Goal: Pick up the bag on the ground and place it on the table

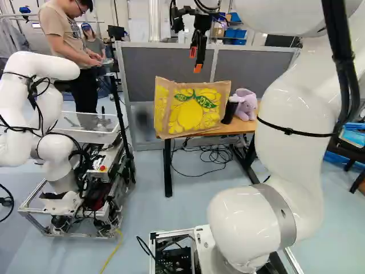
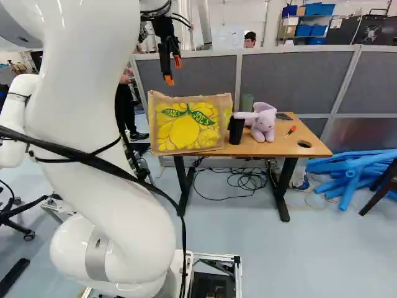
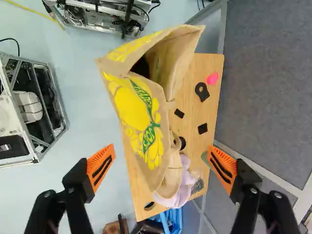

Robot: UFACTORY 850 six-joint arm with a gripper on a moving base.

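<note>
The tan bag with yellow lemons [image 1: 191, 111] stands at the left end of the wooden table [image 2: 288, 146], its top gaping in the wrist view [image 3: 139, 105]. Above the bag hangs my gripper [image 1: 197, 57], apart from it. In the wrist view the gripper [image 3: 163, 168] has its fingers spread wide, with nothing gripped; the bag lies ahead, below fingertip level.
A black cup [image 2: 236, 130] and a lilac plush toy [image 2: 263, 122] stand beside the bag. Grey partitions [image 2: 279, 77] rise behind the table. Another robot [image 1: 54, 131] stands at the left. Blue tubes [image 2: 353, 171] lie at the right; cables [image 2: 239, 180] lie under the table.
</note>
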